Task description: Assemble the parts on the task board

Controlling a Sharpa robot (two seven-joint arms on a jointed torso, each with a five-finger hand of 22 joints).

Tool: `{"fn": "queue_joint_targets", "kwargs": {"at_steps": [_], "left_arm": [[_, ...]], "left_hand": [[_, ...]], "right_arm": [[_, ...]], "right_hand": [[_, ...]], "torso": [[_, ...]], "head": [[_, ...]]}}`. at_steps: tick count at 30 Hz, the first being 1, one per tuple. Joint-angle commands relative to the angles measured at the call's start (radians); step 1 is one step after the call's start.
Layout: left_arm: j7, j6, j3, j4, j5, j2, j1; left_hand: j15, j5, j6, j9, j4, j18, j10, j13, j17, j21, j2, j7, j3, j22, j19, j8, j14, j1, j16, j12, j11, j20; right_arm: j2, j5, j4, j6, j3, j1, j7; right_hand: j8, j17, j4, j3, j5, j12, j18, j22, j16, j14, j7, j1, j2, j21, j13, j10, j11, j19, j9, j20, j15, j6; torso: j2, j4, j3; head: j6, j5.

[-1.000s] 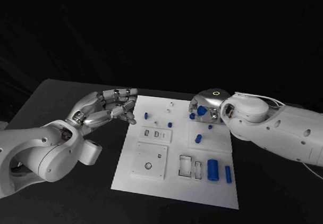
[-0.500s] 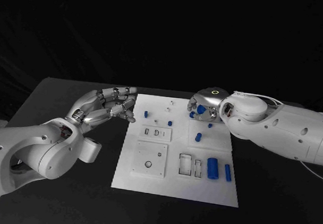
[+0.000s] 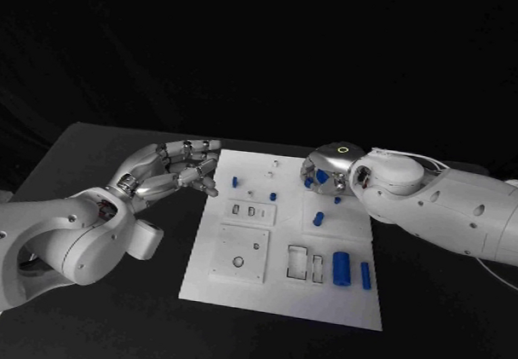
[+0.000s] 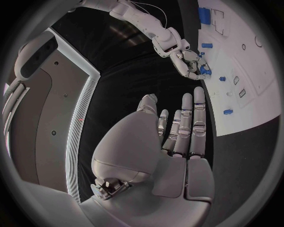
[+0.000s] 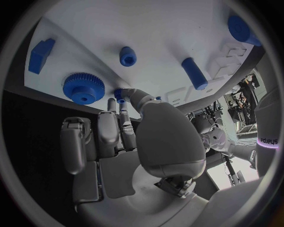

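Now right hand (image 3: 323, 172) sits over the task board's (image 3: 282, 300) far edge, fingers curled beside a blue gear (image 5: 83, 87) — grip on any part unclear. Left hand (image 3: 173, 171) hovers off the board's far-left side, fingers spread, holding nothing.

Black table (image 3: 99, 173) under the setup

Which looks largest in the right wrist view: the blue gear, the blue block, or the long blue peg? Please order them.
1. gear, clearly largest.
2. and 3. block and long peg look about alike. The fisheye bends the picture and they lie at different distances, so I do not rank these two.
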Motion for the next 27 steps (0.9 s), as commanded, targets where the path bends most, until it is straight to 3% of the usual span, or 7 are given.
{"fn": "queue_joint_targets", "kwargs": {"at_steps": [1, 8, 14, 20, 27], "left_arm": [[-0.005, 0.024, 0.0, -0.002, -0.01, 0.004, 0.001], [-0.006, 0.025, -0.001, -0.007, -0.011, 0.006, 0.001], [-0.007, 0.025, -0.001, -0.009, -0.011, 0.005, 0.001], [-0.009, 0.023, -0.001, -0.011, -0.011, 0.003, 0.001], [-0.014, 0.022, -0.001, -0.012, -0.011, 0.005, 0.001]], "left_hand": [[0.001, 0.006, 0.005, 0.001, -0.001, 0.007, -0.005, -0.001, -0.001, -0.002, 0.001, 0.005, -0.002, 0.0, -0.009, 0.005, -0.009, 0.008, 0.006, 0.006, 0.005, 0.0], [0.002, 0.007, 0.007, 0.001, -0.001, 0.007, -0.005, -0.002, -0.002, -0.002, 0.002, 0.006, -0.002, 0.0, -0.01, 0.006, -0.009, 0.008, 0.006, 0.006, 0.005, 0.0], [0.002, 0.008, 0.009, 0.001, -0.001, 0.007, -0.006, -0.003, -0.003, -0.002, 0.003, 0.008, -0.001, 0.0, -0.011, 0.007, -0.01, 0.009, 0.005, 0.007, 0.005, 0.0], [0.002, 0.008, 0.01, 0.002, 0.0, 0.007, -0.006, -0.003, -0.003, -0.002, 0.004, 0.009, -0.001, 0.0, -0.011, 0.008, -0.011, 0.01, 0.005, 0.007, 0.005, 0.0], [0.002, 0.009, 0.011, 0.002, 0.0, 0.007, -0.006, -0.004, -0.004, -0.002, 0.005, 0.01, 0.0, 0.0, -0.012, 0.009, -0.011, 0.011, 0.006, 0.008, 0.006, 0.0]], "right_arm": [[0.003, -0.002, -0.004, 0.016, 0.0, -0.004, 0.015], [0.001, 0.001, -0.006, -0.01, 0.0, -0.006, 0.032], [-0.007, 0.006, 0.002, -0.076, 0.0, -0.006, 0.051], [-0.022, 0.026, 0.031, -0.109, 0.0, -0.002, 0.057], [0.001, 0.079, 0.035, -0.091, 0.001, 0.032, 0.053]], "right_hand": [[0.013, -0.002, -0.011, 0.001, 0.01, 0.008, -0.006, 0.136, -0.007, -0.006, 0.0, 0.003, 0.011, -0.006, 0.007, 0.021, -0.004, 0.001, 0.022, -0.01, -0.003, 0.01], [0.048, -0.003, -0.026, -0.005, 0.015, 0.023, -0.007, 0.14, -0.009, -0.005, 0.019, 0.008, 0.022, -0.006, 0.024, 0.069, -0.019, 0.003, 0.083, -0.02, -0.014, 0.029], [0.076, -0.057, -0.042, -0.007, 0.014, 0.036, -0.001, 0.123, -0.038, -0.03, 0.031, 0.022, 0.035, -0.019, 0.04, 0.11, -0.032, -0.018, 0.141, -0.031, -0.024, 0.037], [0.085, -0.05, -0.043, -0.009, 0.008, 0.035, -0.003, 0.131, -0.037, -0.024, 0.033, 0.021, 0.037, -0.016, 0.044, 0.121, -0.031, -0.009, 0.165, -0.033, -0.026, 0.04], [0.086, -0.044, -0.043, -0.01, -0.002, 0.031, -0.005, 0.137, -0.036, -0.019, 0.035, 0.021, 0.036, -0.013, 0.043, 0.127, -0.03, -0.003, 0.174, -0.034, -0.026, 0.038]], "torso": [[0.0, -0.0002, -0.0015], [-0.001, -0.0007, -0.0018], [-0.002, -0.0002, -0.0022], [-0.003, -0.0008, -0.0034], [-0.001, -0.0024, -0.0035]], "head": [[-0.004, 0.0], [-0.008, 0.0], [-0.011, 0.003], [-0.013, 0.009], [-0.015, 0.01]]}}
